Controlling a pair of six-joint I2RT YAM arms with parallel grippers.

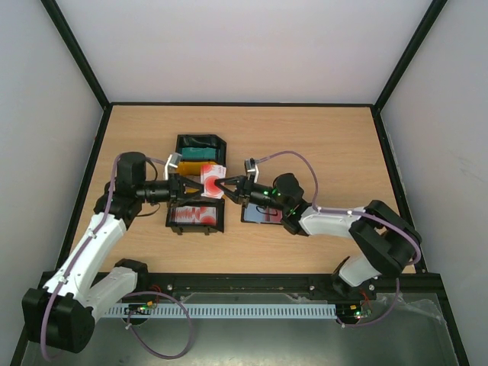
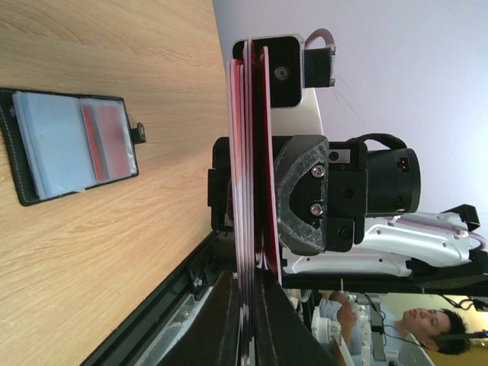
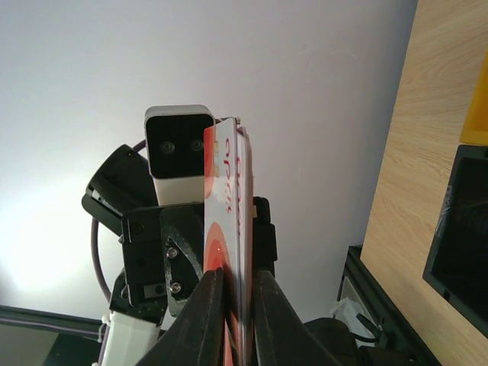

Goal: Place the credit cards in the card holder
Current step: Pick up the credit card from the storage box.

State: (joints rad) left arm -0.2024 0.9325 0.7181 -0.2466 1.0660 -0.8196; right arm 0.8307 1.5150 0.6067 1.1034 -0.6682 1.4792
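Note:
A small stack of red-and-white credit cards (image 1: 212, 182) is held in the air between my two grippers, above the table's middle. My left gripper (image 1: 194, 187) is shut on the stack's left end; in the left wrist view the cards (image 2: 248, 175) stand edge-on between the closed fingers of that gripper (image 2: 248, 276). My right gripper (image 1: 226, 187) faces it and is closing on the other end of the cards (image 3: 229, 191), the right gripper (image 3: 236, 273) having a finger on each side. The black card holder (image 1: 258, 216) lies open under the right arm, its clear pockets (image 2: 72, 149) showing a red card.
A black tray (image 1: 196, 218) with red-and-white cards lies just below the grippers. Behind them stand a black tray with teal cards (image 1: 200, 149) and a yellow tray (image 1: 191, 166). A black frame rail (image 1: 252, 284) runs along the near edge.

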